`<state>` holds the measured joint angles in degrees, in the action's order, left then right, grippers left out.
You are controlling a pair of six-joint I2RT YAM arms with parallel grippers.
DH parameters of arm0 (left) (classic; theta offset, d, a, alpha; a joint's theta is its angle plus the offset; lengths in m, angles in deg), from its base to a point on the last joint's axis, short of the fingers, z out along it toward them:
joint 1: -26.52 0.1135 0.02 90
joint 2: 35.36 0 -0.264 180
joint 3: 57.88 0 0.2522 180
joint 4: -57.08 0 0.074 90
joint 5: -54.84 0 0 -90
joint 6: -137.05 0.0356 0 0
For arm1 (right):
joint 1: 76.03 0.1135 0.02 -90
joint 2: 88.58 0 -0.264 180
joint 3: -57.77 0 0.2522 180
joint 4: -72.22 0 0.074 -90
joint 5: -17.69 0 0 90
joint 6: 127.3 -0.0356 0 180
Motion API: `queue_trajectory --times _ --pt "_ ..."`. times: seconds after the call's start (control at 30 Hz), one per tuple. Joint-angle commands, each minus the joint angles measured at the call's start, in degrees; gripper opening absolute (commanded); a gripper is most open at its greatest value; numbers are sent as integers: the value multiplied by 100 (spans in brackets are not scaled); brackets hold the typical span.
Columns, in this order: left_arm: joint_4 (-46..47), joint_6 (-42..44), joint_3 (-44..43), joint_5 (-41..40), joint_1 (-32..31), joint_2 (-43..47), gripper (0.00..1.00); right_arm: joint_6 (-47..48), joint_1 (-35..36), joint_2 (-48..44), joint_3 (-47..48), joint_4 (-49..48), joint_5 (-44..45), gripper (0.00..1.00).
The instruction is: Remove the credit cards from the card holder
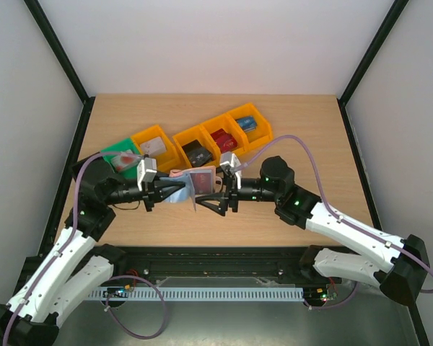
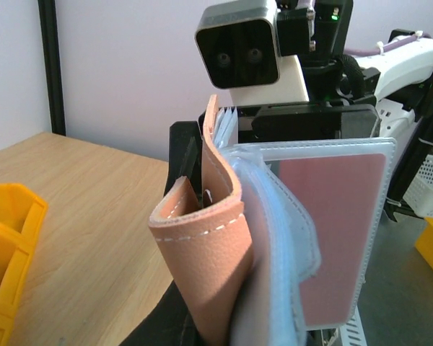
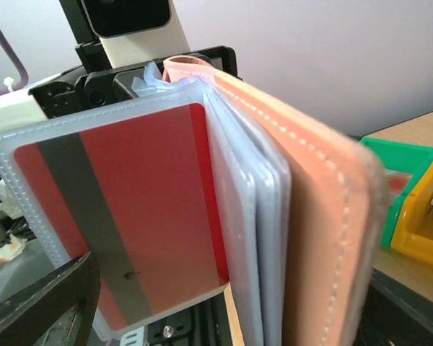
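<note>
Two arms meet above the middle of the table [image 1: 289,216], in front of the row of orange bins [image 1: 202,144], and your largest risk lies there. If the right gripper [image 1: 215,199] pulls hard, it may drag the whole card holder [image 1: 191,184] out of the left gripper [image 1: 164,193], which is clamped on the holder and is its only support. The right gripper's jaws stand wide with part of the open card holder between them. If you close them now, they could pinch the clear sleeve [image 3: 94,119] along with the card, so the pull would bend plastic rather than free anything. A smaller worry is that a card that comes loose could slip and drop to the table.

The card holder hangs in the air, off the wood, fanned open. Its tan cover [image 2: 202,245], edged with white stitching, curls outward. Light blue lining and several clear pockets spread beside it, and the outermost pocket holds a red card [image 3: 144,216] with a dark stripe.
</note>
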<state>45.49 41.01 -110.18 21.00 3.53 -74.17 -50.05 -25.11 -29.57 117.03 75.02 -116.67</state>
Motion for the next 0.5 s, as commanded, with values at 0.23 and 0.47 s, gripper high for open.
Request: queue_trajectory --times 0.23,0.47 --pt "776 -307 179 -72 -40 194 2 -381 429 326 289 -706 2453 80" --pt "1026 -454 307 139 -48 208 2 -343 565 730 529 -678 1998 86"
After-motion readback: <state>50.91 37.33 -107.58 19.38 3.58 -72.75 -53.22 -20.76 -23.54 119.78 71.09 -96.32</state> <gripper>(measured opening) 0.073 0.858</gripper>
